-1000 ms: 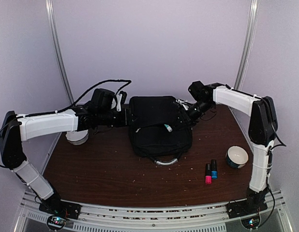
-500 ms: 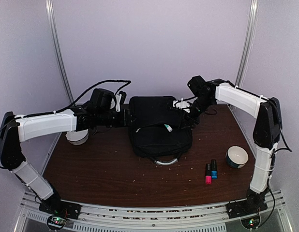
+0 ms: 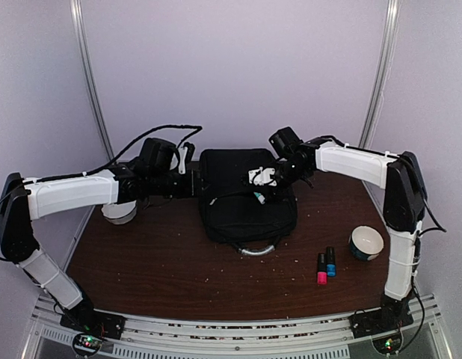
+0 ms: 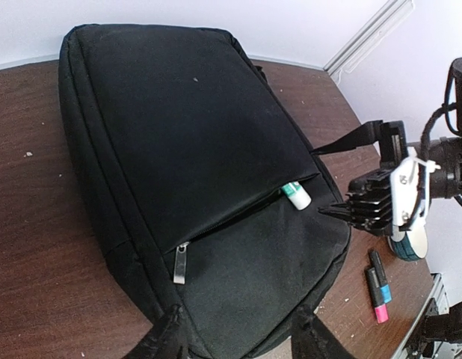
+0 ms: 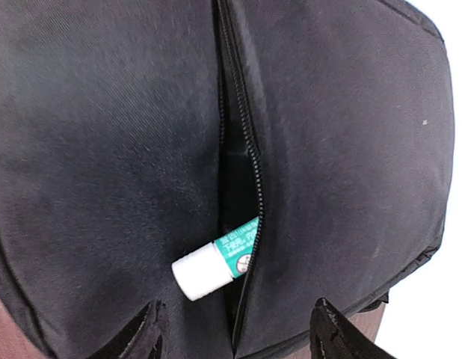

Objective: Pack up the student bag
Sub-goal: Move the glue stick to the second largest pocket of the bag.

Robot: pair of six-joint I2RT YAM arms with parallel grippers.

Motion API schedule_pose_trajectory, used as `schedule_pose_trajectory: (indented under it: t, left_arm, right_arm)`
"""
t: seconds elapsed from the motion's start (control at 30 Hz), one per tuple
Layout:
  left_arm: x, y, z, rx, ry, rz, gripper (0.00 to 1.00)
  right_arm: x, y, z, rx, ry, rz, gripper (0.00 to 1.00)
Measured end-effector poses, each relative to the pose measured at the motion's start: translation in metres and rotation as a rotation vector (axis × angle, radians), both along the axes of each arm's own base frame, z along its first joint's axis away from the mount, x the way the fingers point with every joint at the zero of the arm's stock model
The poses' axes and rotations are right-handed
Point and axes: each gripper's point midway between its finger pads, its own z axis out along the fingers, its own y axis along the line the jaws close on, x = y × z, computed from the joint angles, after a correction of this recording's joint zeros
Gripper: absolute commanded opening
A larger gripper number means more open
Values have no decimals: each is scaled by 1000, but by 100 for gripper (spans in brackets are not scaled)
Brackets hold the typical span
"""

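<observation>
The student bag (image 3: pixel 242 209) lies flat at the back middle of the table, grey loop handle (image 3: pixel 257 250) toward me. Its front pocket is unzipped, and a green-and-white glue stick (image 5: pixel 216 265) pokes out of the slit, white cap outward. My right gripper (image 5: pixel 242 336) hovers open just above that stick, one finger on each side, not touching it. My left gripper (image 4: pixel 238 340) sits at the bag's left edge, its fingers raised clear of the bag. The silver zipper pull (image 4: pixel 181 263) lies just ahead of it.
Two markers, pink (image 3: pixel 321 269) and blue (image 3: pixel 330 263), lie on the brown table (image 3: pixel 156 262) at the front right. A white bowl (image 3: pixel 366 242) stands beside them. A white cup (image 3: pixel 120 212) sits under my left forearm. Crumbs dot the table.
My right gripper has swung left from beside the bag's right edge to above the open pocket and the glue stick. The left arm and the bag have stayed put.
</observation>
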Motion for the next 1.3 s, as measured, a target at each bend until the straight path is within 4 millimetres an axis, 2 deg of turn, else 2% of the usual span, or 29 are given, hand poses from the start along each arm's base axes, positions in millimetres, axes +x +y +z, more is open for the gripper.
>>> schedule_pose_trajectory:
  t: [0.13, 0.27, 0.63, 0.8, 1.03, 1.3]
  left_arm:
    - [-1, 1, -2, 3, 4, 0, 50]
    - [-1, 1, -3, 4, 6, 1, 50]
    - [-1, 1, -4, 7, 8, 4, 50]
    - [0, 2, -4, 10, 8, 7, 50]
    - [0, 2, -4, 11, 7, 8, 50]
    - [0, 2, -4, 11, 8, 7, 50]
  right_arm:
    - [5, -2, -18, -39, 5, 6, 64]
    - [9, -3, -25, -52, 0, -6, 62]
    - [49, 14, -12, 36, -94, -115, 60]
    - [60, 19, -6, 96, -114, -180, 60]
    - [82, 18, -10, 227, -196, -372, 59]
    - [97, 12, 0, 345, -241, -544, 60]
